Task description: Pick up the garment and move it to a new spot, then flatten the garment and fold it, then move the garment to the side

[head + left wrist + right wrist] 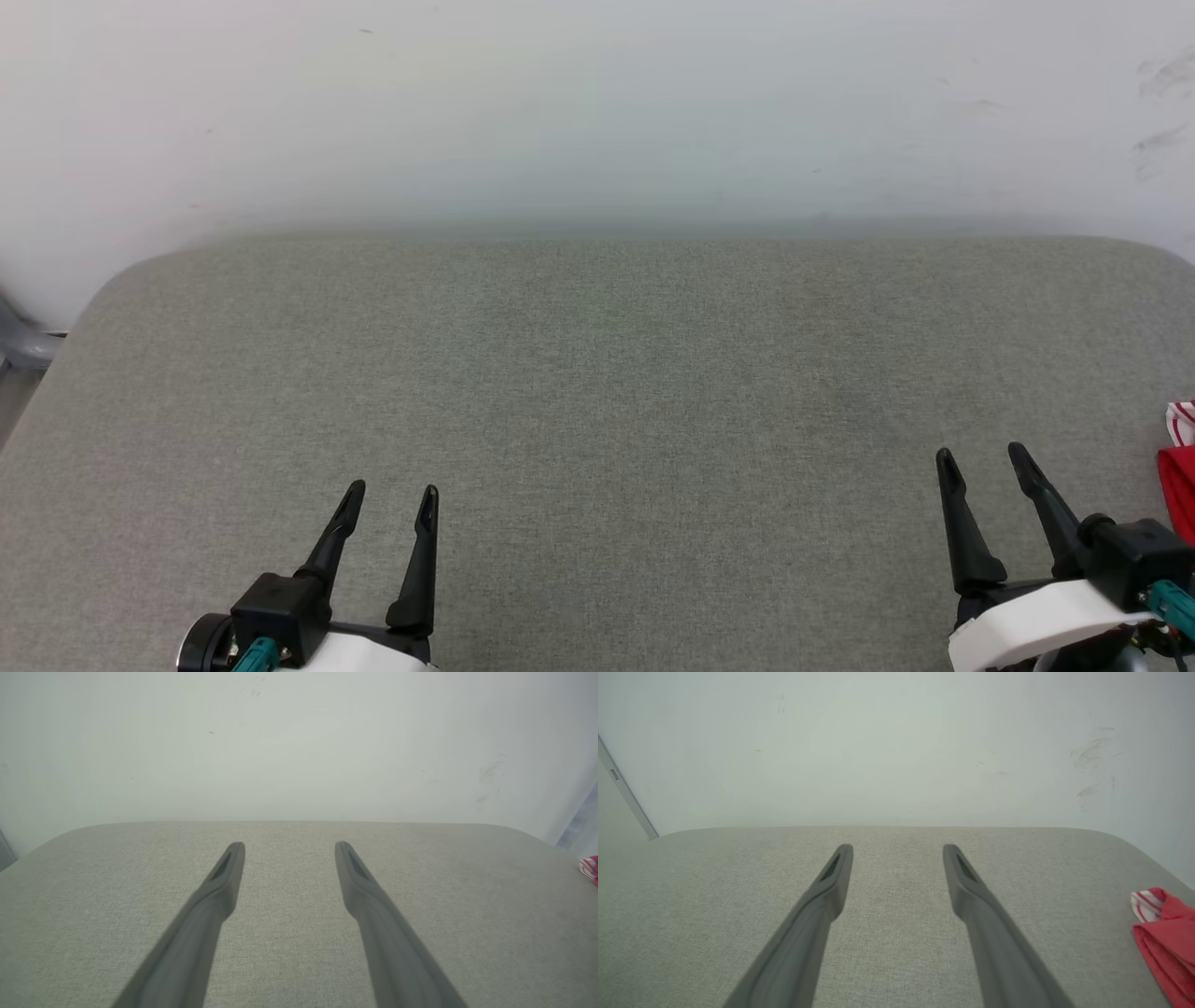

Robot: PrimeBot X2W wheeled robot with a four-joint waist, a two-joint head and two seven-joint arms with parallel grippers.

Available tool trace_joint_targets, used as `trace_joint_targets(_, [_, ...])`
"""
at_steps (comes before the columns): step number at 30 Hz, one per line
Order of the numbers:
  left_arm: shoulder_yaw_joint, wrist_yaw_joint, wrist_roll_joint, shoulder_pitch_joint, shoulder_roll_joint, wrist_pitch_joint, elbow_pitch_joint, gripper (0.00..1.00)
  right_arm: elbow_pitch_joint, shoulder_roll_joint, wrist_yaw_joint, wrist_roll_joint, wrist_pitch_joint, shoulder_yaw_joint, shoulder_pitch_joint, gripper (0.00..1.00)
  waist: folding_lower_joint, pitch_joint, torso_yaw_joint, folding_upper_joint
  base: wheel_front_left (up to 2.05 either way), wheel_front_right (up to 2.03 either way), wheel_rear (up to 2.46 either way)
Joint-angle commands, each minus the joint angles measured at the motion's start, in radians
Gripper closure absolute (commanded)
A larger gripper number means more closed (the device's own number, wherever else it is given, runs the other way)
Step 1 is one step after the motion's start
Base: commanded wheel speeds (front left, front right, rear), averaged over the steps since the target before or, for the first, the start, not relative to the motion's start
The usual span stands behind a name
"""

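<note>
Because only a bunched red corner of the garment [1180,485] shows at the right edge of the table [597,373], with the rest out of sight, you risk pinching a single loose layer or dragging the cloth off that edge if you reach in blind. The left gripper [394,488] and the right gripper [980,452] both hang spread and empty over the table's near edge, the right one near the garment but apart from it. The striped trim points toward the table's far edge; you cannot judge the long axis from this crumpled portion.
</note>
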State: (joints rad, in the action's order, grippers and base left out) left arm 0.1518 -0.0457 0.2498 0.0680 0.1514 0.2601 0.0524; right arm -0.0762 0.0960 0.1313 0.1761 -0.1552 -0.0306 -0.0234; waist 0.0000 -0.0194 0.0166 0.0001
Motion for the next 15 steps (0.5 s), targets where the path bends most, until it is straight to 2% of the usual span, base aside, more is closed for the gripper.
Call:
trace_joint_targets(1, [-0.006,-0.006,-0.013,0.009,-0.002,0.007,0.003,0.0,-0.006,-0.003,-0.001,-0.001,-0.006,-0.002,0.006,0.0,0.0,-0.001,0.0,-0.0001,0.0,0.0,0.0])
trace_joint_targets(15, [-0.053,-0.051,-0.046,0.008,-0.041,0.007,0.001,0.0,-0.03,-0.012,-0.001,0.005,-0.026,0.004,0.01,0.0,0.0,-0.008,0.004,-0.0001,0.0,0.0,0.0])
